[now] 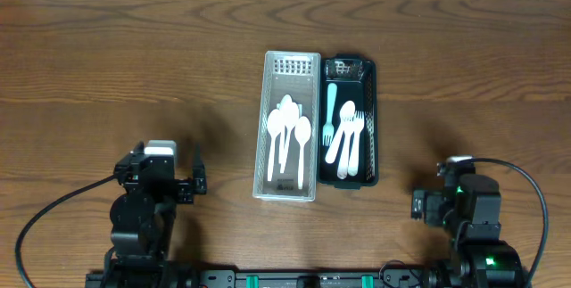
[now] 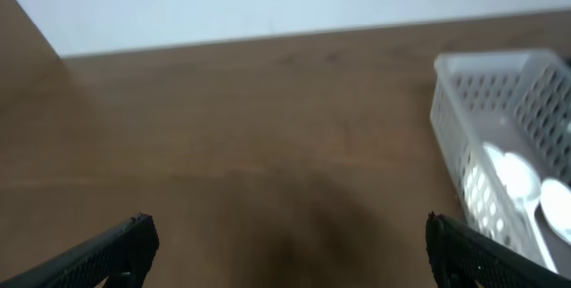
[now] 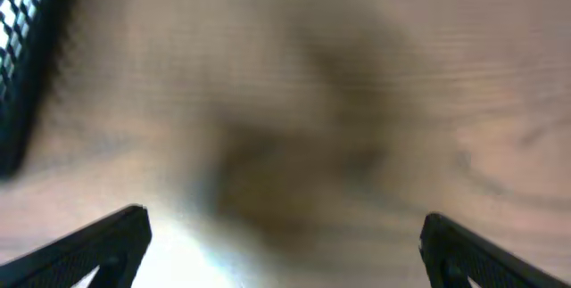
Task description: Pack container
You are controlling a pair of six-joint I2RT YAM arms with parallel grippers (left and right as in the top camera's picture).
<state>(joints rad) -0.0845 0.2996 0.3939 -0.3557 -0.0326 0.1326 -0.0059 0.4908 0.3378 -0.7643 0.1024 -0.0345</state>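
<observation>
A white perforated basket (image 1: pixel 308 65) stands at the table's middle and holds white plastic spoons (image 1: pixel 287 132). It also shows at the right edge of the left wrist view (image 2: pixel 464 101). Touching its right side is a black mesh basket (image 1: pixel 371 83) with a teal fork (image 1: pixel 330 114) and white spoons and forks (image 1: pixel 348 141). Its corner shows in the right wrist view (image 3: pixel 22 47). My left gripper (image 2: pixel 285 252) is open and empty at the near left. My right gripper (image 3: pixel 285 248) is open and empty at the near right.
The wooden table (image 1: pixel 134 65) runs wide on both sides of the baskets. Black cables trail from each arm base near the front edge. A pale wall lies beyond the table's far edge in the left wrist view.
</observation>
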